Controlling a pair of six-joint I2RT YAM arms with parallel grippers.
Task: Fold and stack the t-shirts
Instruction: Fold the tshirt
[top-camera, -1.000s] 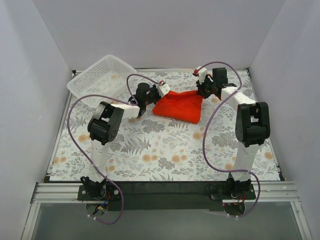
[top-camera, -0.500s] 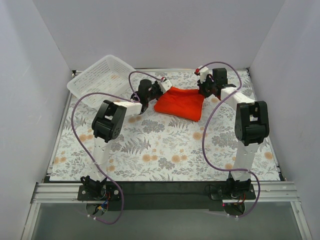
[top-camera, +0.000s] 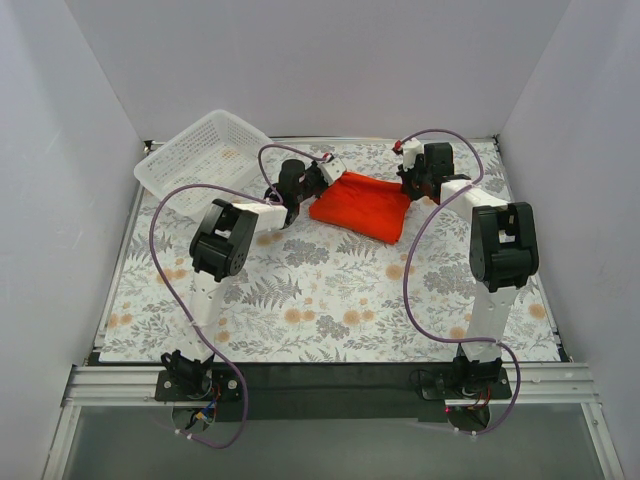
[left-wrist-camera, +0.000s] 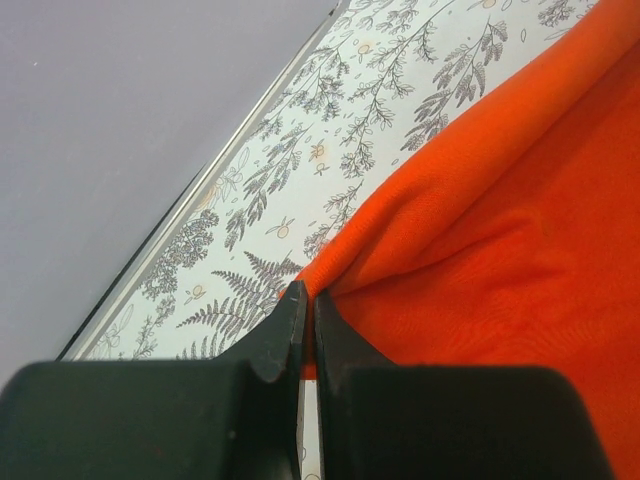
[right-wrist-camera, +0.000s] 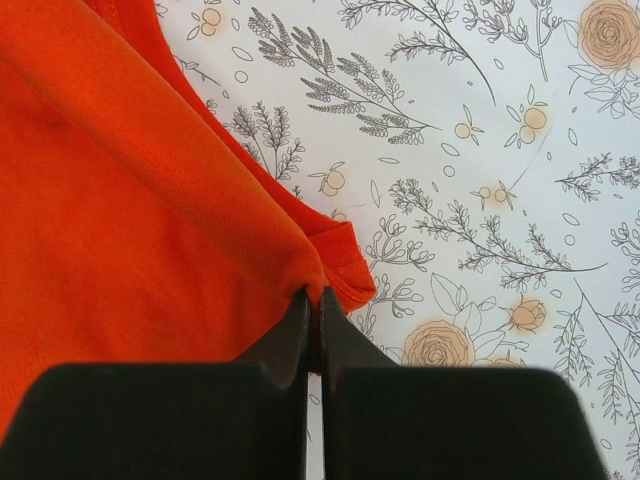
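The orange-red t-shirt (top-camera: 362, 206) lies folded into a rough rectangle on the floral table at the back centre. My left gripper (top-camera: 330, 177) is shut on its far left corner; in the left wrist view the gripper (left-wrist-camera: 306, 296) pinches the fabric edge (left-wrist-camera: 480, 250). My right gripper (top-camera: 408, 184) is shut on the far right corner; in the right wrist view the gripper (right-wrist-camera: 312, 296) clamps the fabric (right-wrist-camera: 130, 200) beside a hemmed sleeve edge (right-wrist-camera: 345, 262). Both corners sit close above the table.
A white plastic lattice basket (top-camera: 200, 155) stands at the back left, close to the left arm. White walls enclose the table on three sides. The floral cloth (top-camera: 320, 300) covers the table; a black rail runs along the near edge.
The left gripper has moved slightly toward the back of the table with the shirt's far left corner, leaving the shirt in about the same place and shape. The left arm's elbow has swung slightly right.
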